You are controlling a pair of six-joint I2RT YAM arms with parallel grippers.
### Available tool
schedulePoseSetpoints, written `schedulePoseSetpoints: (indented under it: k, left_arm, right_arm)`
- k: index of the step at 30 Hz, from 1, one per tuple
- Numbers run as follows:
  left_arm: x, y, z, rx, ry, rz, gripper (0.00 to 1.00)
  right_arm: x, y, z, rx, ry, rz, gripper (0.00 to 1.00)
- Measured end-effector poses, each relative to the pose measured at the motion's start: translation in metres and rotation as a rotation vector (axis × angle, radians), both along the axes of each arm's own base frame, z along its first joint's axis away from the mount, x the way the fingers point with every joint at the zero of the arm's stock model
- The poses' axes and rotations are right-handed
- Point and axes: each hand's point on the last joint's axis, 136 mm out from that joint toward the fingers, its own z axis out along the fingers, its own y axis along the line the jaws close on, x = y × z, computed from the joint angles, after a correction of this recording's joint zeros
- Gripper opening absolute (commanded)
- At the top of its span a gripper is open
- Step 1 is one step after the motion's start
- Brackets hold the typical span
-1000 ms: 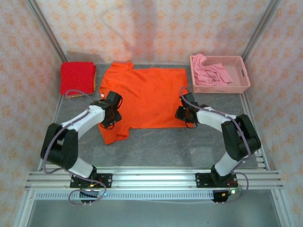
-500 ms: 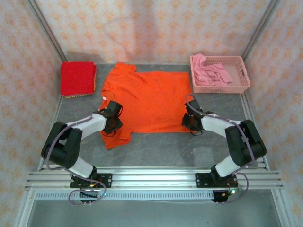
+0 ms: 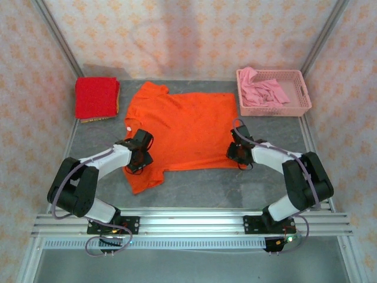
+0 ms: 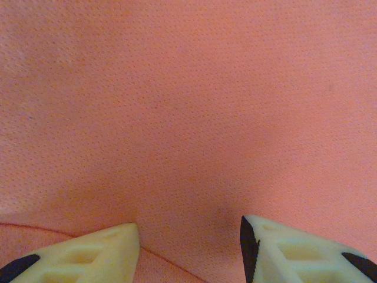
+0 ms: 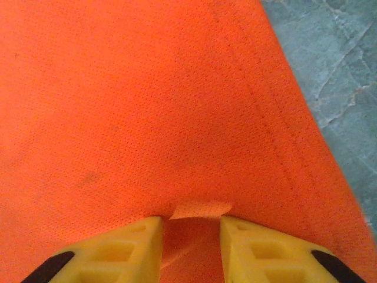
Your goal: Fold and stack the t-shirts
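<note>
The pink basket (image 3: 274, 110) holds crumpled pink cloth (image 3: 262, 89), while the right gripper (image 5: 190, 227) is part-open over a fold of the orange t-shirt (image 3: 188, 127) and the left gripper (image 4: 188, 227) rests part-open on it.

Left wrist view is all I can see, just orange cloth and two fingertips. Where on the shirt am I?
Observer: The left gripper sits on the orange t-shirt, by its near sleeve.
Operator: And the other arm?
Observer: The right gripper is part-open around a tuck of cloth at the hem's near corner.
Operator: Anything stacked yet?
Observer: A folded red t-shirt lies in the far left corner of the table.
</note>
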Motion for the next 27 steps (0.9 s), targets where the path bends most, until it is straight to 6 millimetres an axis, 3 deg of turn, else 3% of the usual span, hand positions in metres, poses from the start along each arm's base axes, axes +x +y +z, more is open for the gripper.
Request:
schedulePoseSetpoints:
  k: [3, 7, 9, 12, 15, 20, 27]
  left_arm:
    - [-0.007, 0.003, 0.005, 0.013, 0.017, -0.004, 0.65]
    - [-0.020, 0.013, 0.032, 0.033, -0.017, 0.002, 0.80]
    - [-0.028, 0.019, 0.051, 0.036, -0.058, 0.009, 0.80]
    - [-0.041, 0.024, 0.068, 0.019, -0.107, 0.027, 0.79]
    - [-0.064, 0.029, 0.066, -0.007, -0.108, 0.050, 0.74]
    - [-0.097, 0.027, 0.039, -0.078, -0.053, 0.088, 0.67]
    - [-0.110, 0.018, 0.016, -0.155, 0.009, 0.172, 0.54]
  right_arm:
    - [-0.004, 0.001, 0.011, 0.016, -0.010, 0.011, 0.60]
    - [-0.002, 0.003, 0.061, 0.078, -0.143, 0.010, 0.67]
    - [-0.002, 0.003, 0.086, 0.112, -0.220, 0.006, 0.69]
    - [-0.008, 0.002, 0.101, 0.136, -0.263, 0.010, 0.70]
    - [-0.014, 0.001, 0.102, 0.139, -0.254, 0.014, 0.70]
    - [-0.021, -0.001, 0.093, 0.125, -0.219, 0.022, 0.71]
    - [-0.022, 0.002, 0.084, 0.126, -0.181, 0.031, 0.71]
